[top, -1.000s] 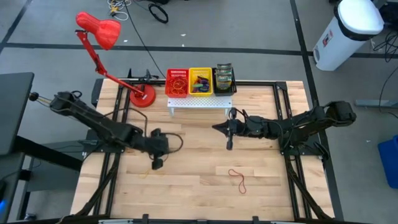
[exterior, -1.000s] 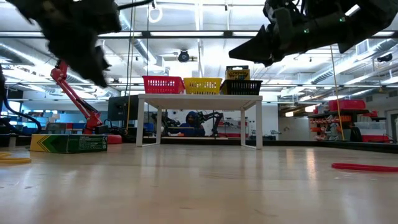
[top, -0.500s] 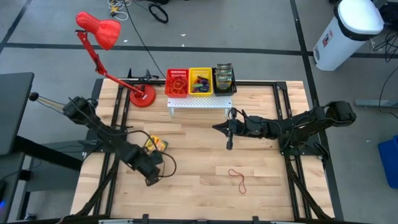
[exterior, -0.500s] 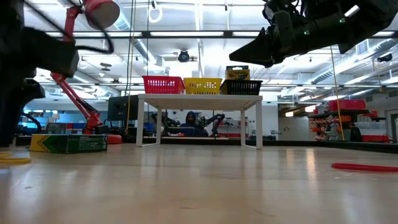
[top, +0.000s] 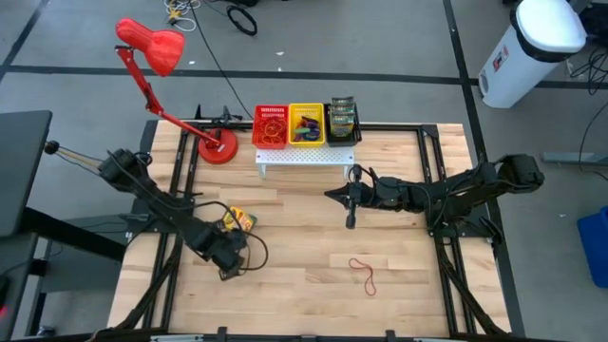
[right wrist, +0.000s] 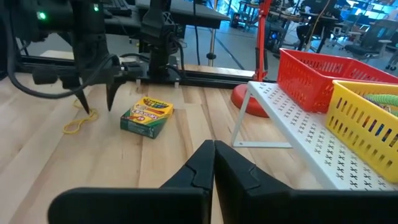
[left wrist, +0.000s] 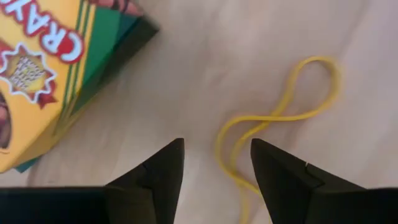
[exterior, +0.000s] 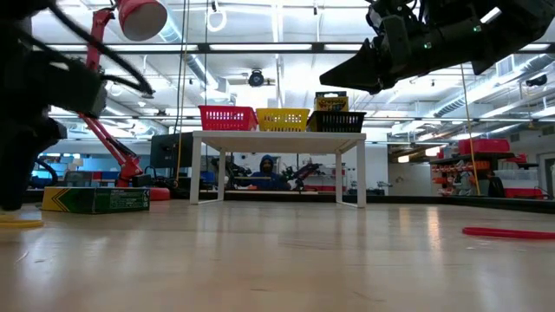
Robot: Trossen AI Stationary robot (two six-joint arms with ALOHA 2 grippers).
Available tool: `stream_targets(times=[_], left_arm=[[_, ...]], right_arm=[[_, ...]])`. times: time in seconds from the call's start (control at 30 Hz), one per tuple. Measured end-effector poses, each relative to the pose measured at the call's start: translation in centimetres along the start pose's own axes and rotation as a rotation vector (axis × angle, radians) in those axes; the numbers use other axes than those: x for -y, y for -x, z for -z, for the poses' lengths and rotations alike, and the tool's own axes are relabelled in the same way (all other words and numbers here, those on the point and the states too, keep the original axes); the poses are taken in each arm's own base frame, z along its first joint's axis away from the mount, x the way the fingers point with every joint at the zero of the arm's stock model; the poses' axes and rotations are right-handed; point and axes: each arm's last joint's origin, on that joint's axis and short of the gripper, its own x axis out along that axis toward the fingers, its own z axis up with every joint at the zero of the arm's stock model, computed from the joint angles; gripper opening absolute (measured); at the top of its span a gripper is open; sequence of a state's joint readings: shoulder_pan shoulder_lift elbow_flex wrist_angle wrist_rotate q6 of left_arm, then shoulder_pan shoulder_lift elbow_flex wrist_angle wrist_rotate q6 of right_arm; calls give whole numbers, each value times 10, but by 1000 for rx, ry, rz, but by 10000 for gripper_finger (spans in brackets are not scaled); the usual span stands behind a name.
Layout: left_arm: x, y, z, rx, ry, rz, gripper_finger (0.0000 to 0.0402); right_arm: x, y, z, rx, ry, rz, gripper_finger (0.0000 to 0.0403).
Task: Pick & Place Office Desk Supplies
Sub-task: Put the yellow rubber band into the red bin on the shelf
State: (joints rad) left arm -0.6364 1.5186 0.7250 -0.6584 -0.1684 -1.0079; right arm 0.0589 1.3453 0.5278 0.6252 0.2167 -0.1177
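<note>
So my left tool (left wrist: 214,163) is down low over the desk (top: 313,285) with its fingers spread apart and nothing in them, tips pointing at a yellow rubber band (left wrist: 273,124) that lies in a loose squiggle on the wood. One loop of the band runs in between the two fingertips, but I can't tell if either one is actually touching it. Just beside that spot sits a crayon box (top: 237,220), flat on the desk, yellow face up with green edges. My right tool (right wrist: 213,163) is hanging in the air above the middle of the desk, fingers pressed together, holding nothing. There's also a red rubber band (top: 365,272) lying on its own in the open part of the desk, well apart from both tools. At the back edge the white rack (top: 304,158) carries three little baskets in a row: the red basket (top: 271,124), the yellow basket (top: 306,123) with small coloured items in it, and a black basket (top: 342,122) with crayon boxes standing inside. The red lamp (top: 217,145) stands just left of the rack.
</note>
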Motion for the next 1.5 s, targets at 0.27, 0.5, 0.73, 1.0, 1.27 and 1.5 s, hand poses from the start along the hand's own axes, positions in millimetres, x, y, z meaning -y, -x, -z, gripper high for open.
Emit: stream_targets(times=[0.27,0.5,0.73,1.0,1.27,1.5], left_arm=[[1,-11,2,-26,-58,-15,168],[3,-11,2,-61,-99,31,74],[12,11,-11,-124,-293,106,7],[-5,79,-55,208,-329,63,5],[-59,138,-103,569,-164,-177,9],[-111,165,-153,722,-97,-446,8]], right_arm=[[0,0,0,-2,1,0,21],[0,0,0,-2,1,0,21],[0,0,0,0,0,0,21],[0,0,0,0,0,0,21],[0,0,0,1,0,0,21],[0,0,0,2,-1,0,21]])
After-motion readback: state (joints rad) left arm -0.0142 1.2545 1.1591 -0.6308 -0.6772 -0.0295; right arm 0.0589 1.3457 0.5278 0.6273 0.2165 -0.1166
